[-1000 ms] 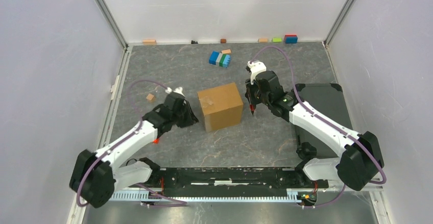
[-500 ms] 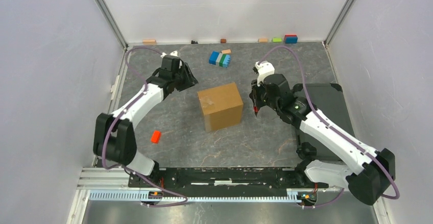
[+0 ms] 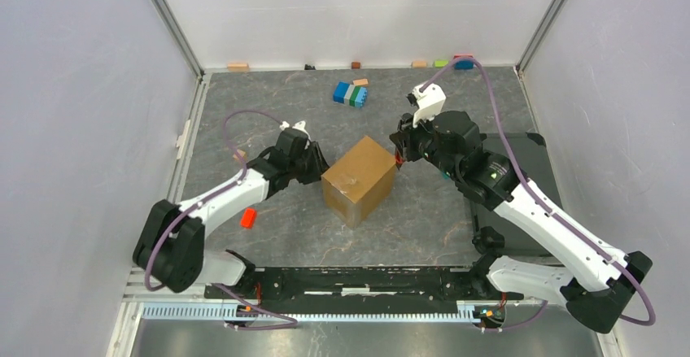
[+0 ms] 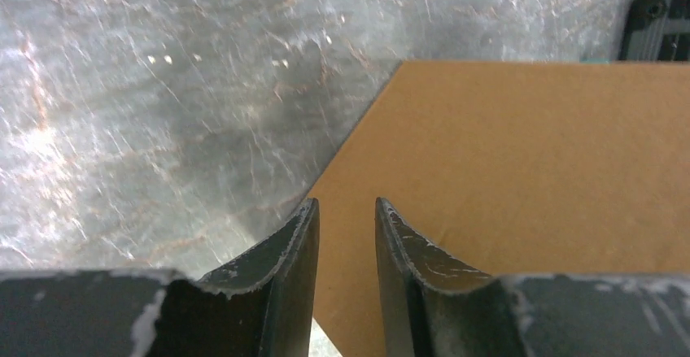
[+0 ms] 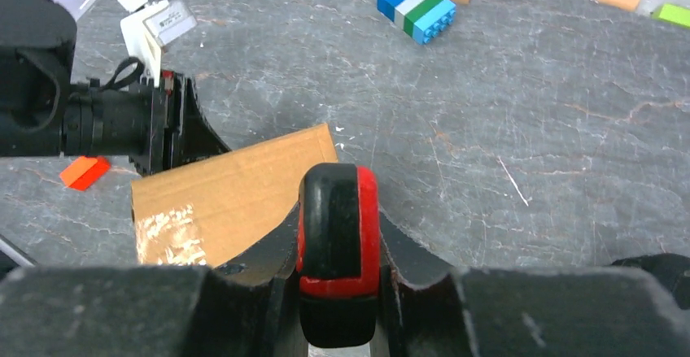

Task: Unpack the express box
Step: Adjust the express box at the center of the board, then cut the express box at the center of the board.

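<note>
Express box [image 3: 359,180] sits cornerwise between both grippers. Left gripper [image 4: 346,208] is at its left side, jaws narrowly apart, empty. Right gripper [image 5: 337,239] clamps red-and-black tool [image 5: 329,202] by the box's right edge.

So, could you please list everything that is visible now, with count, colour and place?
express box: one, brown, table middle, between the arms
block cluster: one, blue, white and green, far part of table
red block: one, red-orange, near left arm
small blocks: several, tan, orange, green, along far wall
tray: one, black, right side of table
tool: one, red and black, in right pincer
left pincer: one, black, open, at the box's left side
right pincer: one, black, shut on the tool, by the box
</note>
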Controlling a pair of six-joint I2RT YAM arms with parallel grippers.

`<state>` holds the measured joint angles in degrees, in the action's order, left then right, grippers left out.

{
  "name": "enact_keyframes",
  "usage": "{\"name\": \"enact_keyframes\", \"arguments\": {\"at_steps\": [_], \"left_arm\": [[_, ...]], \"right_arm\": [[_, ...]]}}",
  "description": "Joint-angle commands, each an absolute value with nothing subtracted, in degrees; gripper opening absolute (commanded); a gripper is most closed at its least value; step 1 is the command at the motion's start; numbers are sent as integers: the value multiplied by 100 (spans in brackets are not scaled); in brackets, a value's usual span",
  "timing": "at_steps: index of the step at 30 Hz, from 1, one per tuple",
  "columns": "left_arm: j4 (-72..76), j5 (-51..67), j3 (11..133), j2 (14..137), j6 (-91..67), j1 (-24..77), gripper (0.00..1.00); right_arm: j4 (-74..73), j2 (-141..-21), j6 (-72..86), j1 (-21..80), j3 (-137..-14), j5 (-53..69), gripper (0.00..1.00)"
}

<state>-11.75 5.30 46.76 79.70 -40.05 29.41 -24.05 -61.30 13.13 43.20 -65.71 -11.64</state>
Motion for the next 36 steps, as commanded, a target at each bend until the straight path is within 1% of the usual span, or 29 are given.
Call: {"name": "enact_keyframes", "arguments": {"at_steps": [1,3,5,7,9,11,14,17,19,21,27,30,36], "left_arm": [[-782,274,4315,7333,-4555,3222,38],[-814,346,4166,7128,-4567,3254,38],[-1055,299,4143,6864,-4446,3237,41],[-1463,216,4251,6541,-4193,3160,48],[-1827,401,4400,6269,-3928,2904,53],[-2109,776,4582,6038,-3631,2581,60],[-2341,1702,4948,6024,-3232,2124,69],[-2600,2342,5412,6323,-2765,1983,73],[-2636,2767,5664,6617,-2544,1985,73],[-2630,3350,5864,6974,-2435,1994,71],[-2289,4155,6295,7711,-2316,2246,72],[-2258,4398,6629,8187,-2248,2443,71],[-2305,4699,7258,9006,-2031,2756,67]], "right_arm": [[-2058,-6162,1131,4531,-6936,-1244,0],[-1947,-6144,1088,4645,-6958,-1208,0],[-1822,-6129,1026,4761,-6970,-1162,0],[-1601,-6073,971,4870,-6865,-1081,0],[-1316,-5996,929,4964,-6726,-948,0],[-991,-5916,896,5062,-6550,-806,0],[-411,-5832,887,5187,-6255,-608,0],[92,-5874,922,5282,-6061,-422,0],[314,-5939,969,5315,-5991,-293,0],[334,-5998,983,5339,-6011,-248,0],[388,-6018,948,5362,-6070,-157,0],[394,-6043,913,5370,-6096,-123,0],[544,-6067,962,5444,-5974,-72,0]]}}
